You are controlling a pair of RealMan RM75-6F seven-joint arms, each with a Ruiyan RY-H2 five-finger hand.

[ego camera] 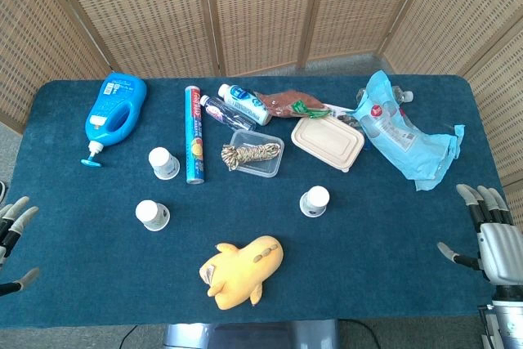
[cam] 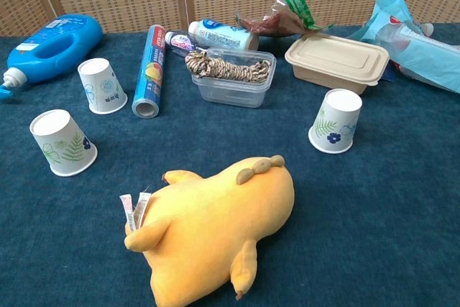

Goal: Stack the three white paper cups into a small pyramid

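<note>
Paper cups: three white cups stood upside down on the blue desk (ego camera: 384,226), well apart from one another, none stacked.
Near-left cup (ego camera: 152,215): sat closest to the front edge on the left side; a green leaf print showed in the chest view (cam: 62,143).
Right cup (ego camera: 314,201): stood right of centre, in front of the lidded container; also leaf-printed (cam: 335,121).
Far-left cup (ego camera: 164,163): stood just beside the blue tube, behind the near-left cup; pale blue print (cam: 102,85).
Left hand (ego camera: 11,234): at the left front edge of the desk, fingers spread, holding nothing, well apart from every cup.
Right hand (ego camera: 489,234): at the right front edge, fingers apart and empty, well apart from the right cup.
Yellow plush toy (ego camera: 242,270): lay at the front centre, between the near-left cup and the right cup but nearer the edge.
Blue tube (ego camera: 194,134): lay lengthwise, running from front to back.
Clear tub (ego camera: 255,153): held a coil of rope, just beside the tube's right.
Lidded container (ego camera: 328,142): beige, closed, right of the tub.
Blue detergent bottle (ego camera: 114,112): lay on its side at the far left.
Light blue package (ego camera: 404,135): lay at the far right.
Small bottles (ego camera: 233,106): two lay side by side at the back, beside a brown packet (ego camera: 282,101).
</note>
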